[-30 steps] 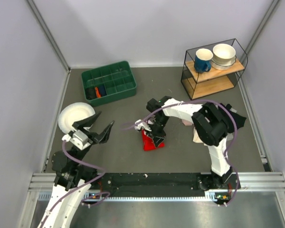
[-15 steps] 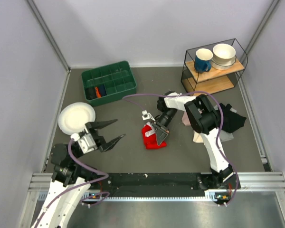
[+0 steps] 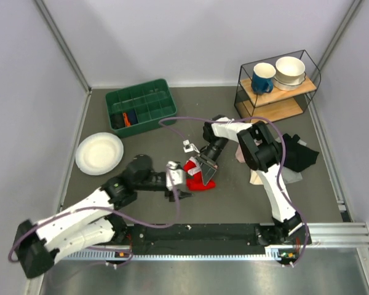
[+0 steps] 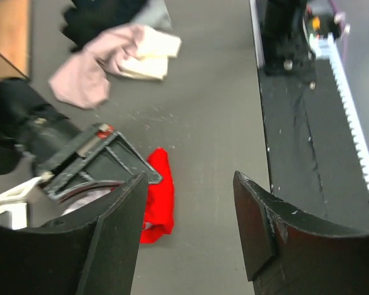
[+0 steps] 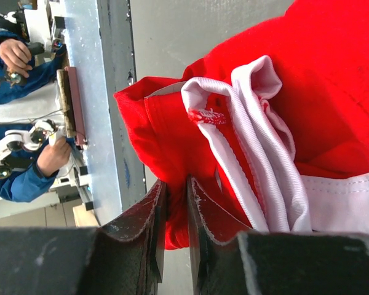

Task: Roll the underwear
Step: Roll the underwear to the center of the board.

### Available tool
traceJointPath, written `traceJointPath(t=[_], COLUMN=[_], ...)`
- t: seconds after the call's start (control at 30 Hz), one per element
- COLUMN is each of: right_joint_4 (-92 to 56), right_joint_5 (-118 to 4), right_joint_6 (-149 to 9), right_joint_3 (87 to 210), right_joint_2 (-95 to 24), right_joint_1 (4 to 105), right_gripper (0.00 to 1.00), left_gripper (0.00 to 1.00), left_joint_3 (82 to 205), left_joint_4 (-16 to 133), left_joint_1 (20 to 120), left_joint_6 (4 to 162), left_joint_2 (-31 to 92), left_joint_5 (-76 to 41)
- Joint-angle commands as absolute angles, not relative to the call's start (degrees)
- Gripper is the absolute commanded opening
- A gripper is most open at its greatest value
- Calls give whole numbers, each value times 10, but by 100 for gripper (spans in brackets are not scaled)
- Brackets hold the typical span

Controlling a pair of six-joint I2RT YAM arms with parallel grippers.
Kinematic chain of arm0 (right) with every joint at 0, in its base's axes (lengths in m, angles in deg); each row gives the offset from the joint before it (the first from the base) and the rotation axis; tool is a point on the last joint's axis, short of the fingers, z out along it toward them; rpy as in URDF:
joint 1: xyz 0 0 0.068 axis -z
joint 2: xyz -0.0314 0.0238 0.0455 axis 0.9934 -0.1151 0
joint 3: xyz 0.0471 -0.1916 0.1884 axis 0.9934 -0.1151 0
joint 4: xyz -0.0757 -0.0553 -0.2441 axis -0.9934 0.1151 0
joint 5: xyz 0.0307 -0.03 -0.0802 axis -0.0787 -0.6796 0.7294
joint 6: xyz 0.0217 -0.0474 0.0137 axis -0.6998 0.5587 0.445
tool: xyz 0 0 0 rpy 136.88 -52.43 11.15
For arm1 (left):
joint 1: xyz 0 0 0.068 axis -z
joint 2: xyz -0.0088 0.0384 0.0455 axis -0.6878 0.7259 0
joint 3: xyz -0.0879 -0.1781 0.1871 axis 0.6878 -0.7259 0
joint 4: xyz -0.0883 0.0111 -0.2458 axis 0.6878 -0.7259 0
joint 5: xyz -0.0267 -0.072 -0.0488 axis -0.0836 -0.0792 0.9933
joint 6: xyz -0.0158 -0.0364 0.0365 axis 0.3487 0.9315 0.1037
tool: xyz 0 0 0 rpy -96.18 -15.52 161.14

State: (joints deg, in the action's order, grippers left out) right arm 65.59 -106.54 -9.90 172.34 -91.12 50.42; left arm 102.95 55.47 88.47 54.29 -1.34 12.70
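Observation:
The red underwear with white trim lies bunched on the grey table at the centre. My right gripper is shut on a fold of the underwear, its jaws pinching red fabric, with white waistband beside them. My left gripper is open and empty just left of the underwear. In the left wrist view the underwear shows beyond my left gripper, partly hidden by the right gripper's black body.
A green divided bin stands at the back left and a white plate at the left. A wire shelf with mug and bowls is at the back right. Pink-beige cloth and a black garment lie right.
My left arm has swung from the left side to the centre, its open gripper now beside the underwear. The right gripper stayed in place, still holding the fabric.

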Motion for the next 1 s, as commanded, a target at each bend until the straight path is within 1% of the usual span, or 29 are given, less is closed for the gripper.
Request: traceJointPath(t=[0.0, 0.03, 0.1, 0.13, 0.3, 0.47, 0.7, 0.77, 0.83, 0.9, 0.93, 0.97], right_joint_4=[671, 672, 672, 672, 673, 673, 671, 671, 671, 671, 671, 671], right_joint_5=[-1022, -1022, -1022, -1022, -1023, -1022, -1019, -1019, -1018, -1019, -1019, -1021], right_joint_6=[-81, -82, -82, -80, -81, -78, -77, -76, -76, -77, -76, -76], right_joint_3=[1745, 1744, 1745, 1744, 1748, 1746, 1746, 1745, 1744, 1743, 1742, 1742], right_joint_2=[-932, -932, -932, -931, -931, -930, -928, -927, -925, -922, -918, -916], right_joint_1=[515, 513, 515, 515, 516, 515, 515, 516, 515, 515, 516, 519], right_gripper=[17, 17, 17, 17, 18, 18, 19, 19, 20, 20, 21, 22], left_gripper=[63, 63, 62, 62, 62, 57, 57, 58, 56, 46, 37, 21], left_joint_3=[1073, 1080, 1101, 1109, 1158, 1181, 1185, 1203, 1213, 1229, 1236, 1253], left_joint_4=[523, 523, 522, 522, 510, 494, 483, 459, 447, 432, 424, 401], left_joint_1=[959, 968, 983, 986, 996, 1005, 1008, 1008, 1008, 1008, 1008, 1008], left_joint_6=[435, 425, 401, 396, 380, 391, 421, 435, 436, 437, 439, 442], left_joint_2=[103, 152, 198, 241, 346, 392, 420, 431, 449, 465, 472, 479], left_joint_5=[28, 3, -19, -41, -92, -132, -180, -194, -196, -196, -188, -184])
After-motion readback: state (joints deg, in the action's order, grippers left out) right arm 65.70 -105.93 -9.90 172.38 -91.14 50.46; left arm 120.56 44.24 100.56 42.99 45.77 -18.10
